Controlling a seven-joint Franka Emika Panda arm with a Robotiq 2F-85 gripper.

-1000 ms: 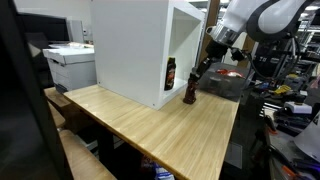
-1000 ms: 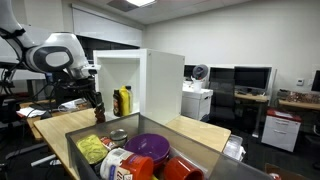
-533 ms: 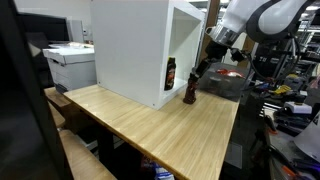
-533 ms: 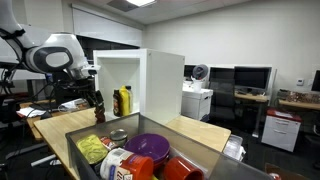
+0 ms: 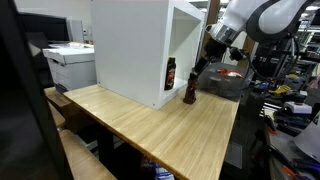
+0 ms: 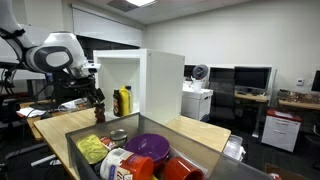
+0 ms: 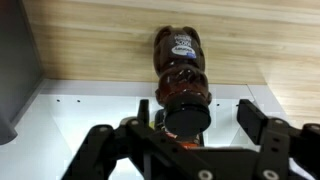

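Your end effector (image 5: 194, 78) hangs straight above the dark brown bottle (image 5: 189, 94) with a black cap, and its fingers (image 7: 100, 140) stand spread wide, one on each side of the cap with a gap to both, so it grips nothing. The bottle stands upright on the pale wooden bench (image 5: 150, 125), just outside the open front of the tall white cabinet (image 5: 130, 45). Its long axis runs vertically, at a slant to the end effector's approach. In the wrist view you look down on the cap, which sits nearly midway between the fingers, with the bottle's body (image 7: 182, 65) running away toward the bench. So the bottle lies directly below you, not off to either side.

Count one bottle on the bench under the end effector. Inside the cabinet an exterior view shows three more containers close together, a yellow bottle (image 6: 125, 101), a darker bottle (image 6: 117, 102) beside it and a third partly hidden behind the yellow one. There is one arm and one end effector.
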